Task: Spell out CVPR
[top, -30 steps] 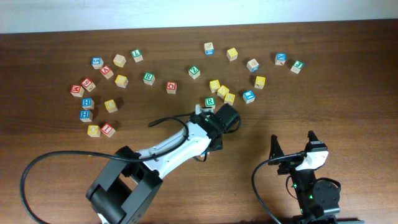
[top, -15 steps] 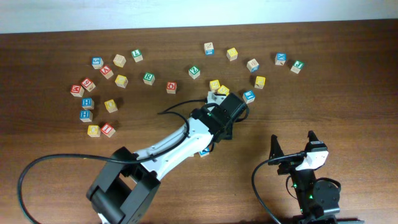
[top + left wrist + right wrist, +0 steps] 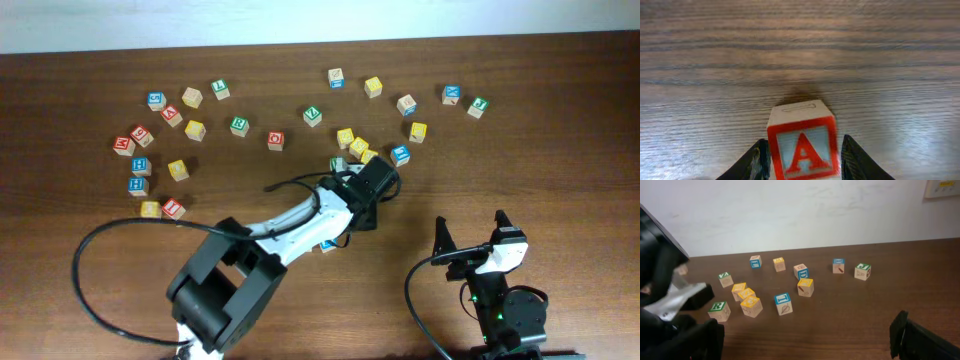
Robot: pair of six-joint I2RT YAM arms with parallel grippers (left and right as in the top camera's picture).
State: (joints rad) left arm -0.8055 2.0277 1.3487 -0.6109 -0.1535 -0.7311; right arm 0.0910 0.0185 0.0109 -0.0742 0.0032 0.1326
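Observation:
My left gripper [image 3: 802, 152] is closing on a red A cube [image 3: 801, 142], just above bare table. From overhead the left gripper [image 3: 342, 166] sits right beside the green R cube [image 3: 337, 163], which also shows in the right wrist view as the R cube [image 3: 719, 311]. A green V cube [image 3: 313, 117] lies farther back. Under the left arm a blue-faced cube [image 3: 327, 245] peeks out, its letter unreadable. The yellow cubes [image 3: 358, 147] are too small to read, so I cannot pick out the C. My right gripper [image 3: 470, 238] stands open and empty near the front edge.
Several loose cubes lie at the left [image 3: 140, 165] and along the back right [image 3: 452, 95]. A blue cube [image 3: 783, 303] and yellow ones [image 3: 751, 306] sit ahead of the right gripper [image 3: 810, 345]. A black cable [image 3: 85, 270] loops at the front left.
The left gripper swung up and right toward the yellow cluster, then eased back beside the R cube. The arm's lower links shifted right. The right arm has not moved.

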